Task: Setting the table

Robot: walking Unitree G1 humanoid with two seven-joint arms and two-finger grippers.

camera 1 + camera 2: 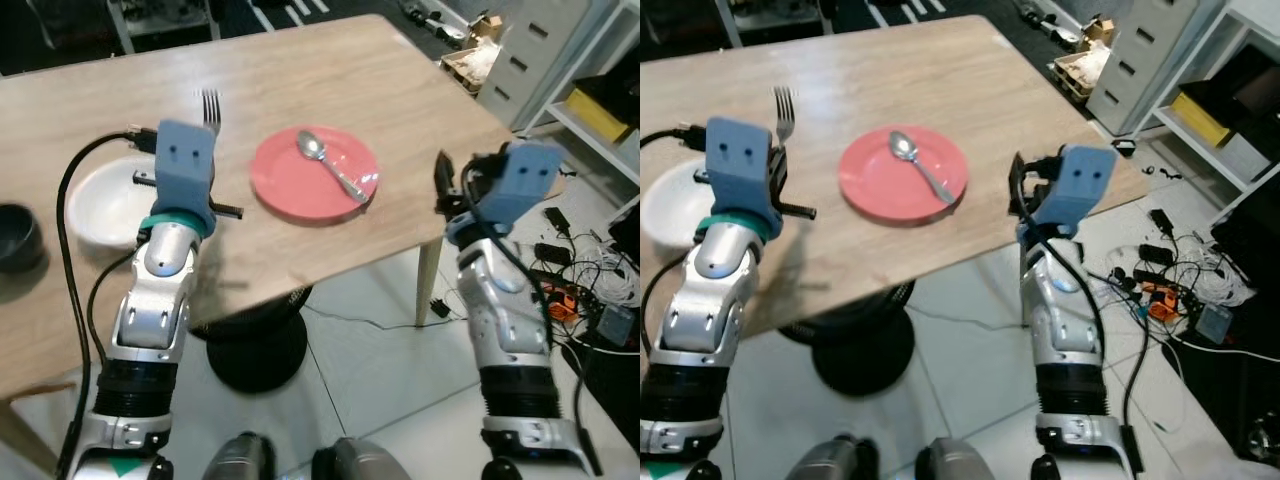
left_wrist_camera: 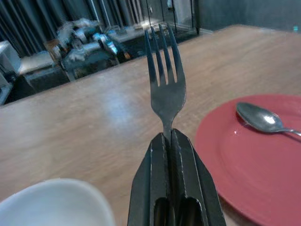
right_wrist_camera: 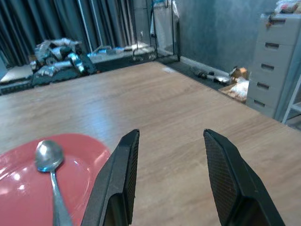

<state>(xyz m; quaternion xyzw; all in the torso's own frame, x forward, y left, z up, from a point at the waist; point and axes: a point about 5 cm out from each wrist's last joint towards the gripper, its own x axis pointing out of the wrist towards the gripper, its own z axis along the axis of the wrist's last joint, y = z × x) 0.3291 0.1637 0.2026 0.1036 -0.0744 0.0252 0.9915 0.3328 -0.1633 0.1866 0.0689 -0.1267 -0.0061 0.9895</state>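
Left gripper (image 2: 170,141) is clamped tight on the fork (image 2: 163,84) handle, tines up, held over the table (image 1: 330,60) just left of the red plate (image 1: 313,172), between it and the white bowl (image 1: 105,203). Spoon (image 1: 331,164) lies on the plate. Right gripper (image 3: 171,155) is wide open with nothing in it, at the table edge right of the plate.

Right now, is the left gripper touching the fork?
Touching. In the left wrist view, the left gripper has its two black fingers shut on the handle of the fork, which stands up between them.
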